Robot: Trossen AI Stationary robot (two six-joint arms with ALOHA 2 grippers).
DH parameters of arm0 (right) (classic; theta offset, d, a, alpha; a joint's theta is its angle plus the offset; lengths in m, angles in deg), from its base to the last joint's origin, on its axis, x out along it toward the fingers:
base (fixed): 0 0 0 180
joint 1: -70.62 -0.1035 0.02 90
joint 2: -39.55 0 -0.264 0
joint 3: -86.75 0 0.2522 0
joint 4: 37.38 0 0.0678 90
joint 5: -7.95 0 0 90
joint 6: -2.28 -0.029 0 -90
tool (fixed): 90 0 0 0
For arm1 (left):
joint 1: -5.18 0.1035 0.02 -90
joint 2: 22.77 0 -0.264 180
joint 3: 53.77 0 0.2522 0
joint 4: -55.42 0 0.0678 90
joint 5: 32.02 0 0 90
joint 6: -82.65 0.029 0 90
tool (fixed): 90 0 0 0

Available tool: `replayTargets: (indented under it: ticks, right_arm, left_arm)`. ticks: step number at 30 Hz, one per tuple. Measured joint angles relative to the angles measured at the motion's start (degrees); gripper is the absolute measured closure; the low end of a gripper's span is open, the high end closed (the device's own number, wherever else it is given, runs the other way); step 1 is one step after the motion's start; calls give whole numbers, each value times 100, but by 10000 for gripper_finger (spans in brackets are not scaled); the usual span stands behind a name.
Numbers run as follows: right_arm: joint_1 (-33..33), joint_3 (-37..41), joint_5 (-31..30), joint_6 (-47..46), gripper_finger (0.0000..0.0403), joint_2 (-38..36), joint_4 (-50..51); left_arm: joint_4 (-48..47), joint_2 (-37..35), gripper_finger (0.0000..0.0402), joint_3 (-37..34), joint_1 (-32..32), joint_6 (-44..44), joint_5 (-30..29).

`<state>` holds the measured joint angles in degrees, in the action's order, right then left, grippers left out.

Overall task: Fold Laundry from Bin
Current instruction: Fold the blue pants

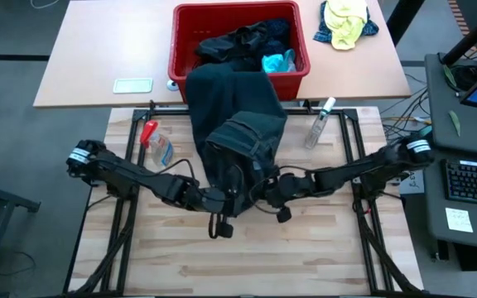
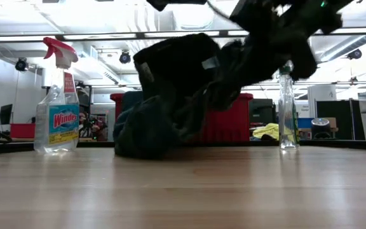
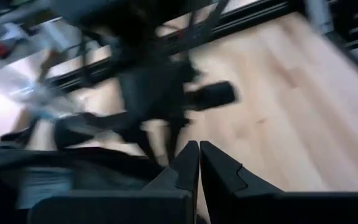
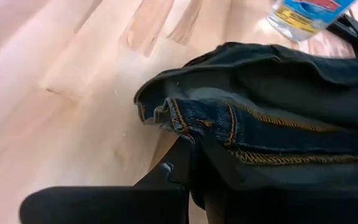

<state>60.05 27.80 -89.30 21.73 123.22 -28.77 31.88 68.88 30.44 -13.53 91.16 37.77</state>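
A dark denim garment (image 1: 234,108) with orange stitching hangs from the near rim of the red bin (image 1: 179,50) onto the wooden table. Its near end is bunched up between my two grippers. In the low view the lifted bunch (image 2: 183,70) hangs above a fold (image 2: 142,137) that rests on the table. More laundry (image 1: 243,40), black with a turquoise piece (image 1: 277,62), lies in the bin. My right gripper (image 1: 266,189) is shut on the garment. My left gripper (image 1: 222,201) (image 3: 199,152) is shut, its tips bare. My left gripper shows nothing between its fingertips (image 3: 190,162). Dark cloth (image 3: 73,171) lies against the outer side of one finger; whether it is held I cannot tell. My right gripper pinches the garment at its stitched waistband edge (image 4: 185,127). One finger (image 4: 169,171) shows under the cloth and the cloth hides the other. It comes slanting down from the table's right, and the band is lifted clear of the table.
A blue spray bottle with a red head (image 1: 154,141) (image 2: 57,102) lies left of the garment, and a clear bottle (image 1: 320,122) (image 2: 288,108) is on the right. A yellow-and-blue cloth bundle (image 1: 346,23) and a white flat object (image 1: 132,84) lie on the far table. Bare wood spreads near the front edge.
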Motion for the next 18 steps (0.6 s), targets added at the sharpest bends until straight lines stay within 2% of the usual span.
replayTargets:
  ticks: [4, 10, 18]
  right_arm:
    - [79, 0, 26, 220, 390, 346, -381]
    - [242, 0, 43, -34, 390, 201, -196]
    - [269, 0, 16, -14, 390, 151, -422]
  left_arm:
    - [-431, -6, 401, -41, -4, -143, -24]
    - [-1322, -6, 401, -77, -284, -697, -75]
    - [-2406, 68, 395, -83, -602, -2429, -644]
